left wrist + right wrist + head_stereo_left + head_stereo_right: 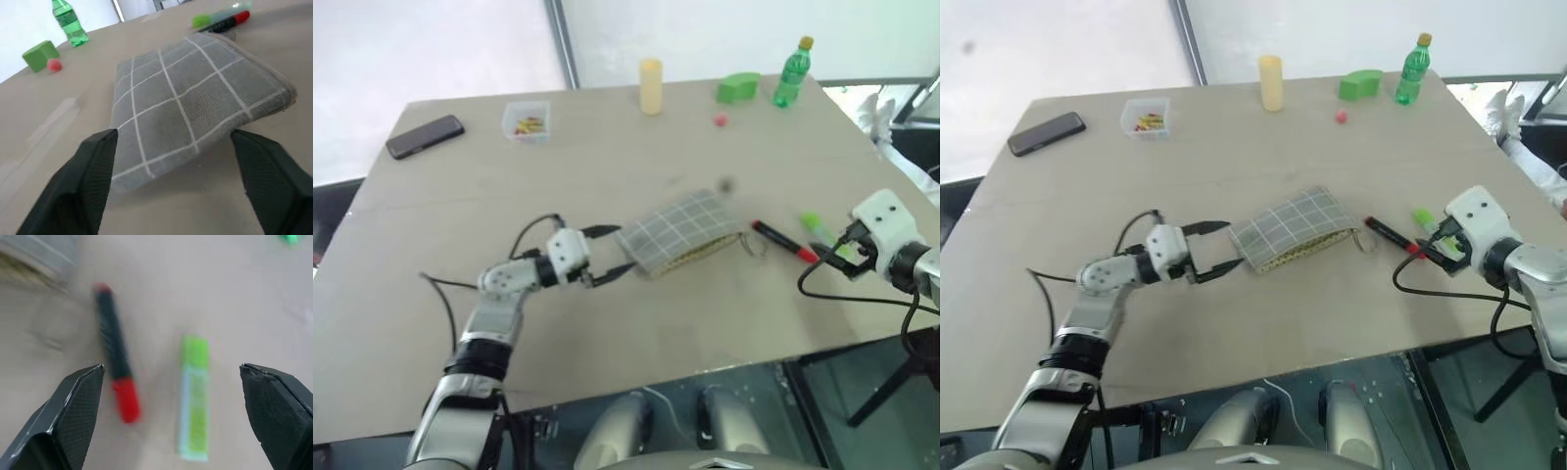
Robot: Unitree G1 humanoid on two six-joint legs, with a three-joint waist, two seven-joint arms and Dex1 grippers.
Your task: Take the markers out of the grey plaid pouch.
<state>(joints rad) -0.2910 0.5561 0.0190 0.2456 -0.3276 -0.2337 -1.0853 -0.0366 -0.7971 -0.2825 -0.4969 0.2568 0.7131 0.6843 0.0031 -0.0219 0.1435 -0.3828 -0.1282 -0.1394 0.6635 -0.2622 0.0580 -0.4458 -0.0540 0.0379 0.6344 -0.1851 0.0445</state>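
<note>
The grey plaid pouch [683, 232] lies flat in the middle of the table, its yellowish edge facing the front. My left gripper [612, 253] is open at the pouch's left end, one finger on each side of that end [195, 107]. Just right of the pouch lie the two markers, side by side on the table. One is black with red ends [783, 241] and the other lime green [818, 227]. My right gripper [837, 251] hovers just right of them, open and holding nothing. In the right wrist view both markers [115, 352] [194, 396] lie between its spread fingers.
Along the far side are a black phone [425, 136], a small clear box [527, 121], a yellow cylinder [651, 86], a green block [737, 87], a green bottle [791, 73] and a small red ball [721, 119]. The table's front edge runs close under both arms.
</note>
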